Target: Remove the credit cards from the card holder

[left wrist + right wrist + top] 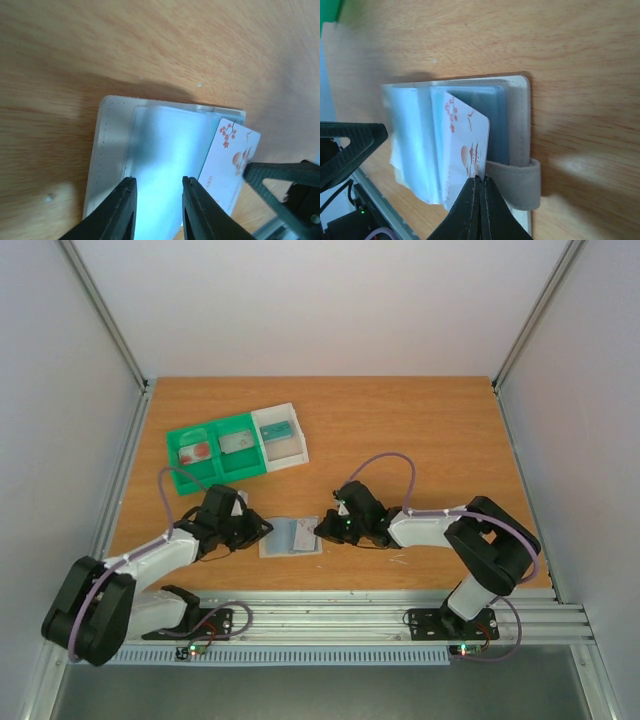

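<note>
So: card holder (290,537) open on tabletop (400,430), between arms. Right gripper (481,182) clenched on white card (465,145), partway out. Left gripper (157,182) over clear sleeve (165,150); I can't tell grip. Other cards (196,451) seemingly already in tray (172,462).

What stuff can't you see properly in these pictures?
- Top view: the card holder is tiny; its pockets can't be made out.
- Top view: the tray holds cards too small to read.
- Right wrist view: the right gripper hides the lower corner of the white card.
- Left wrist view: the picture's bottom edge cuts off the holder; whether the left gripper grips a pocket is unclear.
</note>
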